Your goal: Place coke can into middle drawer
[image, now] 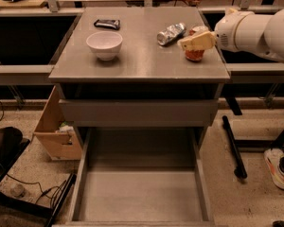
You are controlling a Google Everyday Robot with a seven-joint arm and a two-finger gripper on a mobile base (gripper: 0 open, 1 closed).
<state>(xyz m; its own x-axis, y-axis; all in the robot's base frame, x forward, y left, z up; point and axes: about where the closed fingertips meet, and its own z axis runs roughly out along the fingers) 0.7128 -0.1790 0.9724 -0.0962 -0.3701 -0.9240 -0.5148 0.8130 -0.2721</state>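
The coke can (195, 55) is a small red can that stands upright near the right edge of the grey cabinet top (142, 65). My gripper (193, 42), beige at the end of a white arm, reaches in from the right. It sits right at the can and covers the can's upper part. The can still rests on the top. The middle drawer (141, 195) is pulled out below, at the bottom of the view. Its broad grey floor and low side walls show, and nothing lies in it.
A white bowl (104, 44), a shiny silver can (170, 33) lying on its side and a dark snack bar (107, 23) are on the cabinet top. A closed drawer front (137, 112) sits above the open drawer. A cardboard box (57, 131) stands at the left and a shoe (278, 168) at the right.
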